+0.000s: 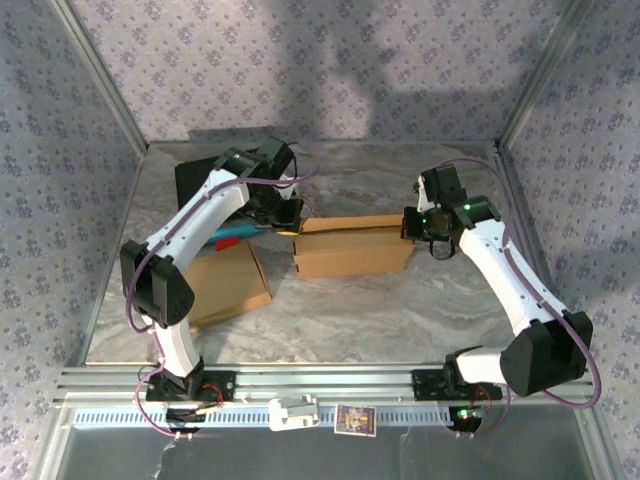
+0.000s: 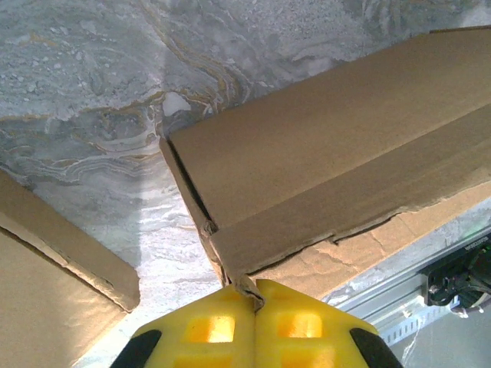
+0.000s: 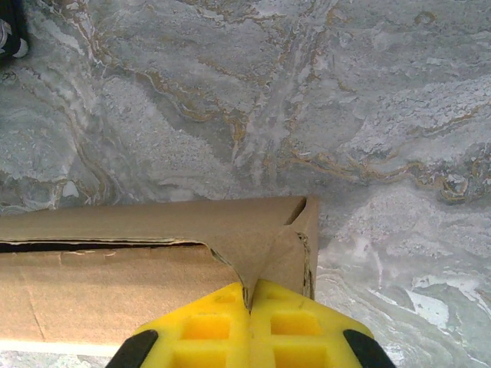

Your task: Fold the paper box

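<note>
The brown paper box (image 1: 350, 245) stands in the middle of the marble table, long side left to right, held at both ends. My left gripper (image 1: 285, 222) is shut on the box's left end; in the left wrist view its yellow fingers (image 2: 207, 326) pinch a crumpled corner of cardboard (image 2: 247, 290) of the box (image 2: 322, 161). My right gripper (image 1: 420, 228) is shut on the right end; in the right wrist view a thin flap (image 3: 265, 253) of the box (image 3: 115, 268) is clamped between its yellow fingers (image 3: 295, 326).
A second flat cardboard piece (image 1: 225, 280) lies at the left under the left arm, its edge in the left wrist view (image 2: 54, 261). A black object (image 1: 195, 180) sits behind it. A metal rail (image 1: 330, 385) runs along the near edge with a small card (image 1: 354, 419).
</note>
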Controlling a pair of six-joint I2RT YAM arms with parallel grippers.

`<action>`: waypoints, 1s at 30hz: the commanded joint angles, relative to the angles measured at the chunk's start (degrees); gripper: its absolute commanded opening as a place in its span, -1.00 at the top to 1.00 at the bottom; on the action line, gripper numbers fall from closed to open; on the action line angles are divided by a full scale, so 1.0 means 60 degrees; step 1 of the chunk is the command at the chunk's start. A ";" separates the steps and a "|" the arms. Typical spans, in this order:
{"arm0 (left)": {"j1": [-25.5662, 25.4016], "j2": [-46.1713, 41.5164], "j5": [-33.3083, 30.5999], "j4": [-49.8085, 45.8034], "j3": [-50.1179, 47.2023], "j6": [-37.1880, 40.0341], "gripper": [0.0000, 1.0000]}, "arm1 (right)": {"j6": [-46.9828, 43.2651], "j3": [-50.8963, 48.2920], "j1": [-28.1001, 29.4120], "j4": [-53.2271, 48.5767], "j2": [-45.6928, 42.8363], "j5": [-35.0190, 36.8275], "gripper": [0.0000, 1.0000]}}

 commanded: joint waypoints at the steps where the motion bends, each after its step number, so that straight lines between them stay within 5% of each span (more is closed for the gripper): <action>1: -0.0203 0.0192 0.1028 0.0086 0.0357 -0.0188 1.00 | 0.0135 -0.0090 0.0262 -0.0085 0.0109 -0.0608 1.00; 9: -0.0195 0.0045 0.0912 -0.0090 0.0130 0.0112 1.00 | 0.0150 -0.0120 0.0247 -0.0126 0.0094 -0.0563 1.00; 20: -0.0490 -0.1146 -0.0104 0.2375 -0.2193 0.0530 1.00 | 0.0150 -0.0178 0.0256 0.0104 -0.0053 -0.0598 1.00; 30: -0.0703 -0.1778 -0.0836 0.3061 -0.3239 0.0621 1.00 | -0.0019 -0.0651 0.0327 0.0571 -0.0498 -0.0389 1.00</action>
